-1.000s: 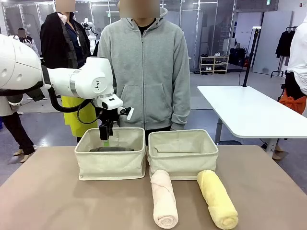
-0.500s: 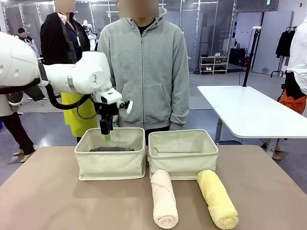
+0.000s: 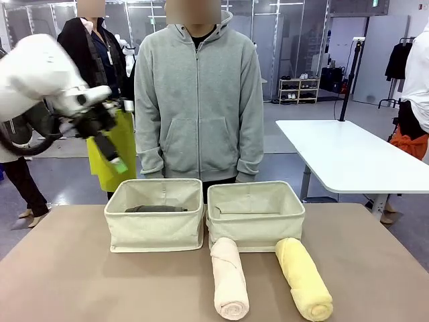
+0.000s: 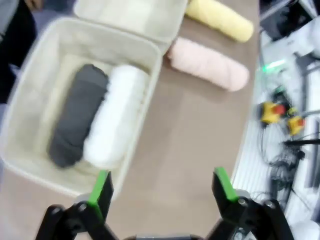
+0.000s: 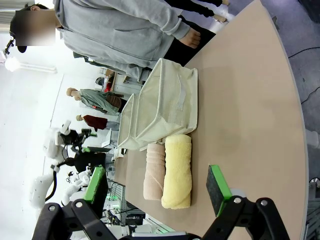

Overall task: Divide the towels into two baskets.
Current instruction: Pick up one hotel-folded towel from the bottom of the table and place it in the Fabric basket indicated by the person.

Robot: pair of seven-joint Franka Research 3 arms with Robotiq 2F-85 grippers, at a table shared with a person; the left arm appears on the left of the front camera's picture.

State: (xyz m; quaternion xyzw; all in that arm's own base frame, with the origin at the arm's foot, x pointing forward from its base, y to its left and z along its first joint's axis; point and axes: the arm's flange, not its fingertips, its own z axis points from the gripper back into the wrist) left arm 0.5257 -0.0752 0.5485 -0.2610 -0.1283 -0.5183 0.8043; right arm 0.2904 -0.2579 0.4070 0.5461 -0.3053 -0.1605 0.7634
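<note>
Two of the four rolls are already housed: the dark grey towel (image 4: 77,115) and the white towel (image 4: 115,117) lie side by side, touching, along the bottom of the left-hand basket (image 3: 155,231). The pale pink towel (image 3: 229,278) and the yellow towel (image 3: 303,278) lie on the table (image 3: 67,268) just in front of the right-hand basket (image 3: 255,228), near each other but apart, the yellow one slightly skewed. In what shows of that basket we see nothing inside. We judge these rolls light, soft and easily squashed, with a nap rough enough not to slip. A pinch across the middle of a roll should keep it wound and level, whereas a hold near one end would likely let the far end droop or the outer flap come loose. The basket walls are limp fabric, so we would lower a roll in rather than brush the rim. The left gripper (image 4: 162,182) hangs high above the table's left side, fingers spread wide and holding nothing. The right gripper (image 5: 156,185) is likewise spread wide and bare. The tabletop is plain tan and flat. A person (image 3: 199,100) in a grey hoodie stands close behind the baskets, and a white table (image 3: 348,154) sits farther off.
</note>
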